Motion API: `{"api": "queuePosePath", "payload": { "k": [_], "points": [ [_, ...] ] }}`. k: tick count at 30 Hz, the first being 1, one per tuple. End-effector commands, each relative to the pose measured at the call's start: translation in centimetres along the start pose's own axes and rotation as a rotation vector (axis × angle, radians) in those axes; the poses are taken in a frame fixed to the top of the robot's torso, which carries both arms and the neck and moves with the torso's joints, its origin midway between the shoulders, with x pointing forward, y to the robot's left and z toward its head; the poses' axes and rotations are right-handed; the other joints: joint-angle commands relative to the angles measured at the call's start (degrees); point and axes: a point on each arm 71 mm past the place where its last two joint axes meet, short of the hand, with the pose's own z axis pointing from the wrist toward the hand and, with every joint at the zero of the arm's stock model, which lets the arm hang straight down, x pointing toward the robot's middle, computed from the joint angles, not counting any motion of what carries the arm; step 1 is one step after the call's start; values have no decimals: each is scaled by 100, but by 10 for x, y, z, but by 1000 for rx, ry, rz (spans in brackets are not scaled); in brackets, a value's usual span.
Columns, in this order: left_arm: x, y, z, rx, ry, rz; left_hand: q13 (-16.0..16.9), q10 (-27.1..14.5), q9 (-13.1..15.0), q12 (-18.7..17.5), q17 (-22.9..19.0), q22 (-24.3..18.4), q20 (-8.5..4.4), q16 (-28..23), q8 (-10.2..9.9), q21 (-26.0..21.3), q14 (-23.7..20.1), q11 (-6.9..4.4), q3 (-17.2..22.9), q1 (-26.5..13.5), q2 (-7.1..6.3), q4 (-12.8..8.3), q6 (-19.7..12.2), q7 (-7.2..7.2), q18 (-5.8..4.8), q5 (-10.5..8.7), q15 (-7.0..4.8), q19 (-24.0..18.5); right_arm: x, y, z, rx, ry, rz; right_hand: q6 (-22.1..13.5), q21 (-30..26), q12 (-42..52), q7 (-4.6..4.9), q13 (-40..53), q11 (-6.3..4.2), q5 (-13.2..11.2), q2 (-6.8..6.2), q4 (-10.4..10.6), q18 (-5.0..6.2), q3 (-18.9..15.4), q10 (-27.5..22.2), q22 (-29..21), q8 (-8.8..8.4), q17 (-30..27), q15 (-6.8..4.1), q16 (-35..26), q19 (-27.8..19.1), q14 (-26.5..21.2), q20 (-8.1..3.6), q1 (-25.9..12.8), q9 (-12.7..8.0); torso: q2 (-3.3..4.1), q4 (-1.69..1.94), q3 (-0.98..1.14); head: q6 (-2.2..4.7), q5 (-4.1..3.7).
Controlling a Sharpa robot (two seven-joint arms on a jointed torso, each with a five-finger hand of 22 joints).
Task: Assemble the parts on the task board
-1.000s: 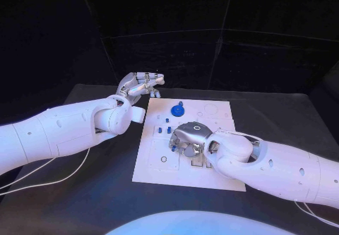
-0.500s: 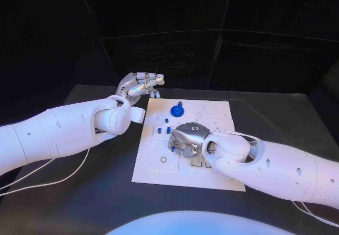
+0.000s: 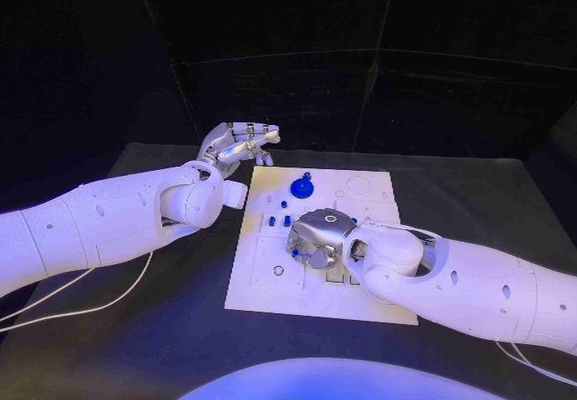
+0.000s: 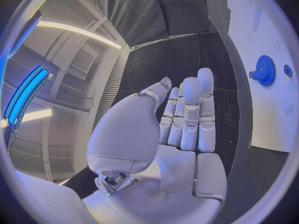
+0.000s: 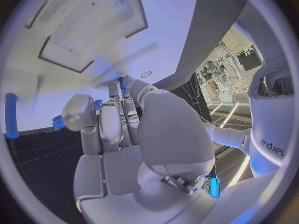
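Observation:
The white task board (image 3: 267,287) lies mid-table. A blue gear (image 3: 301,188) stands near its far edge, and small blue parts (image 3: 279,221) stand in slots below it. My right hand (image 3: 320,238) is low over the board's middle with its fingers curled. In the right wrist view a small blue part (image 5: 122,79) shows near its thumb and fingertips. My left hand (image 3: 241,143) hovers beyond the board's far left corner, holding nothing. In the left wrist view its fingers (image 4: 190,112) are straight, with the gear (image 4: 266,70) off to the side.
The black table (image 3: 144,333) surrounds the board. More blue parts (image 5: 11,115) lie near my right hand on the board. My left forearm (image 3: 108,221) crosses the table's left side and my right forearm (image 3: 481,287) crosses the board's right edge.
My right hand has shifted very slightly over the board's middle, fingers still low. The left hand has not moved.

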Motion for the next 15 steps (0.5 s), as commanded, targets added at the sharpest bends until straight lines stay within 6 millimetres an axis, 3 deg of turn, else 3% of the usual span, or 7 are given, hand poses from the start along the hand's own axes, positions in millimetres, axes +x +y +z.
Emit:
{"api": "queuePosePath", "payload": {
  "k": [1,11,15],
  "points": [
    [1,-2,1,5,13,-9,10,-48,-6,41,-14,-9,18,-25,17,-40,-52,-3,-42,-35,7,8,-45,-3,81,24,11,13,0,-1,0,6,-12,-6,-149,-151,-24,35,-45,67,73,-24,-5,18,-80,-268,-220,-48,-162,82,-120,-147,48,41,-93,-28,2,-5,2,3,5],
    [-1,-1,1,-3,12,-8,10,-59,-8,42,-20,-14,19,-28,16,-46,-57,0,-50,-32,7,9,-54,0,81,24,12,15,-10,-4,-11,-12,-144,60,-340,-204,185,69,-22,94,349,-73,32,41,-277,-389,-295,-37,-245,99,-118,-195,31,88,-187,-39,3,-10,16,24,4],
    [-3,0,1,-6,10,-7,10,-59,-8,42,-20,-14,19,-28,16,-46,-57,0,-50,-32,7,9,-54,0,81,24,12,15,-16,-8,-21,-14,-204,108,-547,-207,269,37,-19,76,348,-129,87,42,-425,-419,-303,-54,-256,86,-102,-188,35,83,-280,-53,-6,-7,3,37,-7]
  ]
}}
